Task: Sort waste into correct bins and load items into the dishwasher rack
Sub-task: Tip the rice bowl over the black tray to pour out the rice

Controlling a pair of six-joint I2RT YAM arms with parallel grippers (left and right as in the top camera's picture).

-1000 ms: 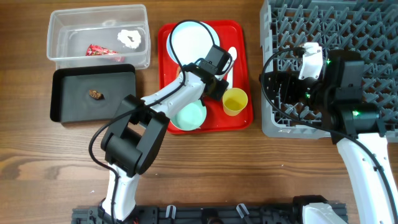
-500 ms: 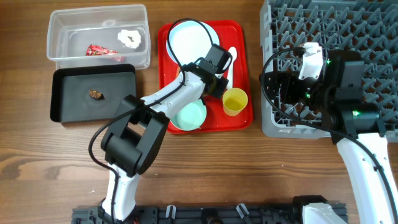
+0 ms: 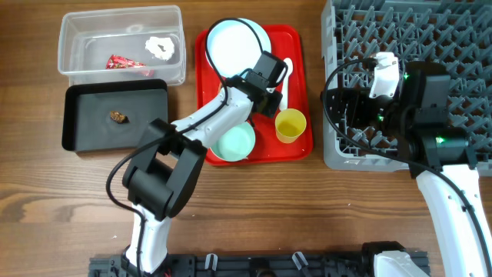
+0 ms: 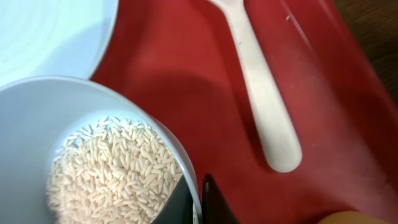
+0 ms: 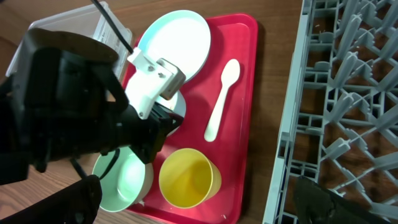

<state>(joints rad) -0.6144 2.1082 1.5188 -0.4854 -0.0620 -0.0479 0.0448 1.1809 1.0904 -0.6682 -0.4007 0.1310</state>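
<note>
Left claw (image 4: 198,200) clamped on the rim of the light-blue bowl (image 4: 37,124), one finger inside, one outside. It has shifted slightly toward the far edge of the red tray (image 4: 186,81) within the last second: lift judged begun. Rice grains (image 4: 112,168) heaped in the bowl, just beside the inner finger. Black tub (image 3: 92,100) well apart on the counter (image 3: 46,208).

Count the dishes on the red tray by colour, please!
Light blue: 2, the plate and the rice bowl
Mint green: 1, the green bowl
Yellow: 1, the cup
White: 1, the spoon
Total: 5
</note>
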